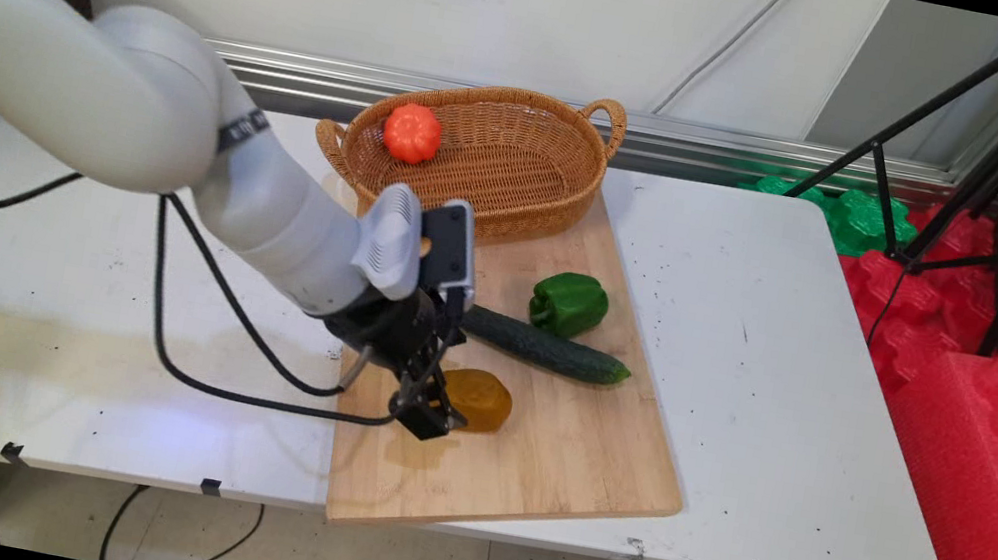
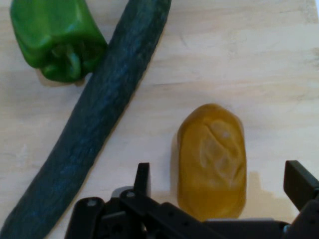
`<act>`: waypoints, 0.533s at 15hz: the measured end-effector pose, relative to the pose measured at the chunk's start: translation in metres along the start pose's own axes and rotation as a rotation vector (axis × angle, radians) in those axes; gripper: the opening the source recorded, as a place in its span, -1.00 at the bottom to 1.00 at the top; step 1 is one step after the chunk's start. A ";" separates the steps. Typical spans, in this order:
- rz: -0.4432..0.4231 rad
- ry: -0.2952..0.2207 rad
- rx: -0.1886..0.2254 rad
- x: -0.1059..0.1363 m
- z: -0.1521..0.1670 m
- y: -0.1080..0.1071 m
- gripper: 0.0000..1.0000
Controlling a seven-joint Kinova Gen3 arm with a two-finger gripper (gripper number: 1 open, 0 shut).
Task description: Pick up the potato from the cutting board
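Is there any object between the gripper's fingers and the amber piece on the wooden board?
No. In the hand view the amber piece lies directly between the open gripper's two fingers, with nothing in the gap. The cucumber lies off to one side, outside them.

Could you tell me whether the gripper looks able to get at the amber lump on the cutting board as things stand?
Probably yes: the gripper is open, one finger on either side of the amber lump, with nothing between them; the cucumber lies off to one side.
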State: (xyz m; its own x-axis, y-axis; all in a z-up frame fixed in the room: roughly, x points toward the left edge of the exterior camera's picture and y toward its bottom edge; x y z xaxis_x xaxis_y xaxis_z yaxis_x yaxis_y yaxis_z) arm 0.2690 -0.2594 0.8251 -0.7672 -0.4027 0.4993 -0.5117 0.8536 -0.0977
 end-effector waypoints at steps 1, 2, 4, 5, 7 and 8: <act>-0.002 -0.006 -0.001 0.001 0.005 0.000 1.00; -0.003 -0.012 -0.003 0.001 0.009 0.000 1.00; -0.008 -0.023 -0.006 0.003 0.017 0.001 1.00; -0.010 -0.028 -0.006 0.003 0.021 0.001 1.00; -0.014 -0.034 -0.005 0.003 0.023 0.001 -1.00; -0.014 -0.036 -0.005 0.003 0.023 0.001 -1.00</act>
State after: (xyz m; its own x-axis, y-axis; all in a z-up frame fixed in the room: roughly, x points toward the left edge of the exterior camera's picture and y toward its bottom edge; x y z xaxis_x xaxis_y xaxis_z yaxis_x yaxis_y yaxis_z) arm 0.2567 -0.2672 0.8066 -0.7736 -0.4264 0.4688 -0.5208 0.8492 -0.0870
